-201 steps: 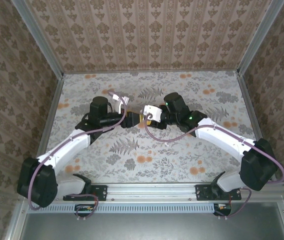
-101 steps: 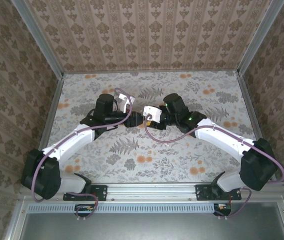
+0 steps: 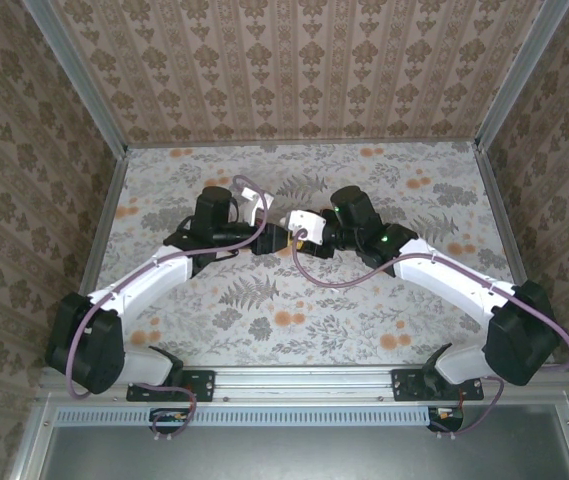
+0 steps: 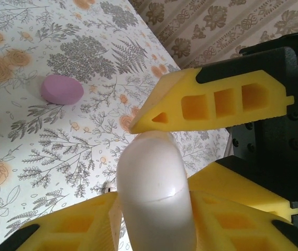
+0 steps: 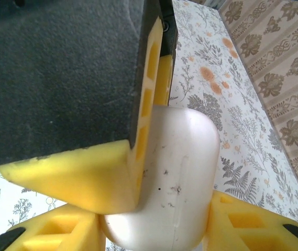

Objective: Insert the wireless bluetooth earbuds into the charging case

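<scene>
- Around the charging case point(image 4: 155, 172), left gripper point(image 4: 154, 203) is closing and right gripper point(image 5: 154, 219) pinches it (lid seemingly shut).
- Judged early: opening it and seating the earbuds remain.

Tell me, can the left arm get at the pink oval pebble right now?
Probably not yet: the left gripper is closing on the white case, which the right gripper holds. The pink oval pebble lies unobstructed on the table beyond.

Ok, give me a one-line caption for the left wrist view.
Closed white case pinched among yellow gripper fingers, a pink oval pebble lying apart on the floral table.
</scene>
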Controlling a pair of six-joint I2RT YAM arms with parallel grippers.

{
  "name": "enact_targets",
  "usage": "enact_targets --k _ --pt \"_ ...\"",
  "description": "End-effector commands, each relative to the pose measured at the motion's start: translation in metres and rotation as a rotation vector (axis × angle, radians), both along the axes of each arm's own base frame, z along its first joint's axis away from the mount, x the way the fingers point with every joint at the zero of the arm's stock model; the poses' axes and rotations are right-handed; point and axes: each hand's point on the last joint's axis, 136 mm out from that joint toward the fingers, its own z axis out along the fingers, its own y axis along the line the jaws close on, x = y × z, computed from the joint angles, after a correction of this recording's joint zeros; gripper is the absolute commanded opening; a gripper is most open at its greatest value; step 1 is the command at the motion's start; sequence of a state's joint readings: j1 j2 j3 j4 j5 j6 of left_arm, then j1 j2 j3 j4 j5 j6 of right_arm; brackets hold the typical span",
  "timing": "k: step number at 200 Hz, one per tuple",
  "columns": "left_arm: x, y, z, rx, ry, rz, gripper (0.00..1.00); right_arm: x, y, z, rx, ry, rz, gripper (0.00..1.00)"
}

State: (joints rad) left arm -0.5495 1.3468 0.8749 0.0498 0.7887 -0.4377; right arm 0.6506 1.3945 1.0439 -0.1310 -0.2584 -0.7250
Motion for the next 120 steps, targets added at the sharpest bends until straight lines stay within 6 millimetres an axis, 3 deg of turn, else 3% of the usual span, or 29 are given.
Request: enact_targets --k 1,22,120 --pt "-0.0002 -0.0038 0.0089 -0.018 -0.017 -0.017 0.39 -0.0039 0.0006 0.0153 0.037 -0.032 -0.001 0.44" --pt "0.0002 -0.0042 0.0122 -0.029 -0.021 -0.014 0.42 -0.0044 -0.0005 0.0149 0.032 -0.036 -0.001 0.44" --pt "0.0077 -0.0036 0.0091 -0.024 0.016 0.034 0.42 -0.0048 -0.0018 0.0140 0.024 -0.069 0.004 0.44"
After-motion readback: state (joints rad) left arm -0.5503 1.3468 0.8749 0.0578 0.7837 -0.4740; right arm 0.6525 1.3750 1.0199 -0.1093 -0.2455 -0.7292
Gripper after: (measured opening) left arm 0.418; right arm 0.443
